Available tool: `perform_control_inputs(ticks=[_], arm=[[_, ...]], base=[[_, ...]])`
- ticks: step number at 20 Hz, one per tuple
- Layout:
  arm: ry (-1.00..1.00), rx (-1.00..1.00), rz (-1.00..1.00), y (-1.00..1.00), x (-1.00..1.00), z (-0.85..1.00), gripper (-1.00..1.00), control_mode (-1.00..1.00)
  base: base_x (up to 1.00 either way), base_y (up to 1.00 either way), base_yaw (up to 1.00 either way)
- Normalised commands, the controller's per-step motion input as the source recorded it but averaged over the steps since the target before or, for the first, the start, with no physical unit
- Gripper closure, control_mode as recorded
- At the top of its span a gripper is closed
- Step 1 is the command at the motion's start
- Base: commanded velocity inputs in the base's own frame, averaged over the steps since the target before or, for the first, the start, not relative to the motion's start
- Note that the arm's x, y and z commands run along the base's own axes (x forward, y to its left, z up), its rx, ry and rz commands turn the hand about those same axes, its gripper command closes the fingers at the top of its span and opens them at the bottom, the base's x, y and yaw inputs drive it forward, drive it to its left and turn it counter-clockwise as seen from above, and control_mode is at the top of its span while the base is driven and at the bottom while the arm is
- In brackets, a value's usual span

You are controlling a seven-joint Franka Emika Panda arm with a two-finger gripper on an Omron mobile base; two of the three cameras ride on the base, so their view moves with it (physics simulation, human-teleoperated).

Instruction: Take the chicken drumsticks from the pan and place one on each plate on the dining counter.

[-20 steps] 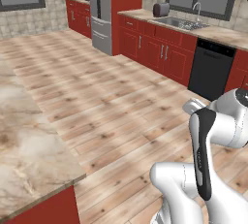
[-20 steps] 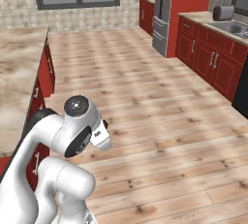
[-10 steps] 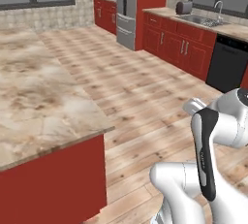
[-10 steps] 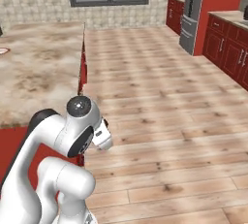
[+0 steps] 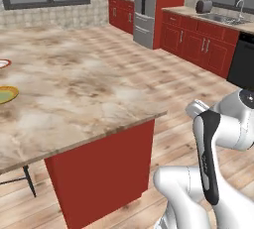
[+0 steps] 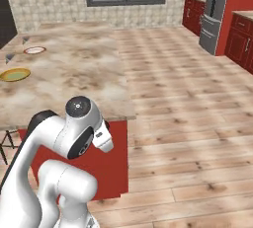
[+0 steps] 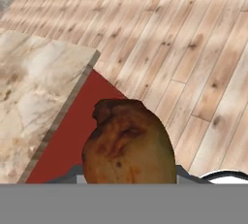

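We count two plates on the dining counter (image 6: 74,74): a yellow plate (image 6: 15,75) with a darker gold rim and, just beyond it, a white plate (image 6: 34,50) with a red rim. The two lie near each other but apart, close to the counter's far-left edge in the right base view; in the left base view both sit cut off at the left border, yellow plate (image 5: 7,94) nearer, white plate (image 5: 3,63) farther.

We see one chicken drumstick (image 7: 127,143). It fills the lower middle of the hand view, an orange-brown, glossy lump with darker browned patches and a wrinkled, rounded top. It hangs in the air above the counter's red base and the wooden floor (image 7: 193,48), just off the counter's corner.

Our claw (image 7: 127,178) has its grey tips showing at either side of the drumstick's lower part, closed partway and gripping the meat between them.
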Motion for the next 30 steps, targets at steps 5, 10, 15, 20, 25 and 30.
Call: perform_control_inputs(ticks=[5, 10, 15, 20, 25, 30], arm=[[0.00, 0.00, 0.00, 0.00, 0.00, 0.00, 1.00, 1.00], [0.00, 0.00, 0.00, 0.00, 0.00, 0.00, 1.00, 1.00], [0.00, 0.00, 0.00, 0.00, 0.00, 0.00, 1.00, 1.00], [0.00, 0.00, 0.00, 0.00, 0.00, 0.00, 1.00, 1.00], [0.00, 0.00, 0.00, 0.00, 0.00, 0.00, 1.00, 1.00], [0.00, 0.00, 0.00, 0.00, 0.00, 0.00, 1.00, 1.00]], base=[[-0.30, 1.00, -0.05], [-0.23, 1.00, -0.18], [-0.11, 1.00, -0.29], [-0.05, 1.00, -0.42], [0.00, 1.00, -0.47], [0.05, 1.00, -0.50]])
